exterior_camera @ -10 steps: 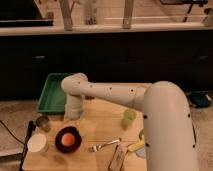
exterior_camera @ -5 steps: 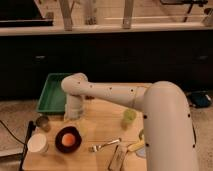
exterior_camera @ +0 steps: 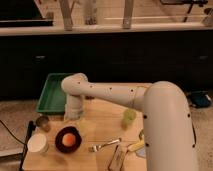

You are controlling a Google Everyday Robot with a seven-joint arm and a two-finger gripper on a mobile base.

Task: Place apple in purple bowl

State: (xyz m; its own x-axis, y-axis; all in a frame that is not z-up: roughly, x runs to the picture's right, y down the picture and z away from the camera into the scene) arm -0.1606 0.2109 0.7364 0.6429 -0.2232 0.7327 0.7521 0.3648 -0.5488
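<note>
Apple [exterior_camera: 69, 139]: sits inside the purple bowl [exterior_camera: 58, 143], roughly centred, clear of the rim.
Tool [exterior_camera: 76, 120]: hangs just behind and above the bowl at the end of the white arm [exterior_camera: 107, 93], wrist pointing down. Jaws spread wide, nothing in them, no contact with the apple.
Task state: looks done, fruit is in the right vessel. My read is that the step in hand is the retreat.
Retreat, how: lift straight up first, then swing. Keep the jaws released and don't re-close near the fruit. No sideways move until the fingertips are above the rim, since a nudge there could tip a shallow bowl or roll the apple out.
Left side: white cup [exterior_camera: 38, 144] just beside the bowl, small metal can [exterior_camera: 43, 122] behind it. The counter [exterior_camera: 105, 111] ends close to both, so there is little margin there.
Behind: green tray [exterior_camera: 52, 95] lies right behind the wrist. Its raised wall is a snag if the tool backs out low.
Right side: fork [exterior_camera: 104, 145] near the bowl, green cup [exterior_camera: 129, 117] further off, yellow item [exterior_camera: 135, 146] and brown bar [exterior_camera: 117, 159] by the front edge.
Open room: bare wood between bowl and green cup, plus everything upward. Up and to the right looks the safest exit.
</note>
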